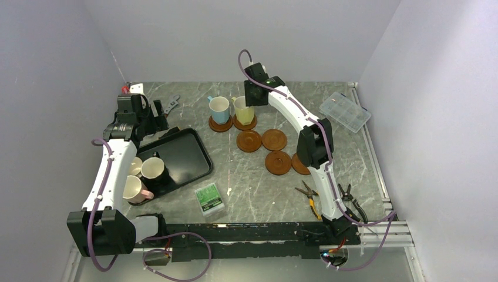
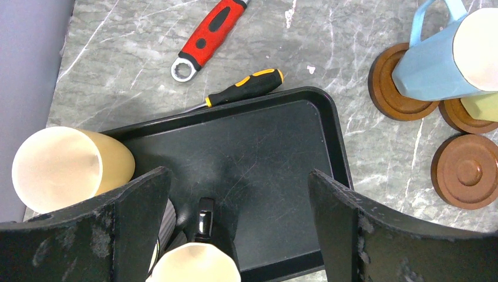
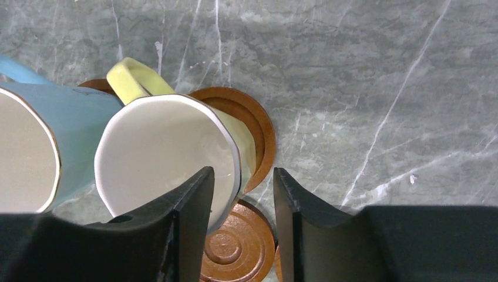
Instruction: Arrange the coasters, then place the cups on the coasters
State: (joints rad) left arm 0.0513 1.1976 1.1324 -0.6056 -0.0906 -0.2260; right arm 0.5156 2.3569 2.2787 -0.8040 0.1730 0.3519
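Observation:
The light blue cup [image 1: 219, 108] and the olive-yellow cup [image 1: 242, 109] each stand on a reddish-brown coaster [image 1: 246, 124] at the back. Several bare coasters [image 1: 274, 140] lie to their right. My right gripper [image 3: 242, 171] is open astride the olive-yellow cup's [image 3: 164, 147] rim: one finger is inside, the other outside, with gaps on both sides. My left gripper [image 2: 241, 176] is open wide above the black tray [image 2: 276, 153]. On the tray are a yellow cup [image 2: 64, 167] and a black-handled cup [image 2: 194, 264]. A pink cup [image 1: 134, 189] stands at the tray's near end.
A red wrench [image 2: 208, 38] and a black-and-yellow-handled screwdriver [image 2: 244, 87] lie behind the tray. A clear plastic box [image 1: 345, 110] sits at the back right. Two pliers [image 1: 309, 197] lie near the right arm's base, and a small green box [image 1: 209, 198] is in front of the tray.

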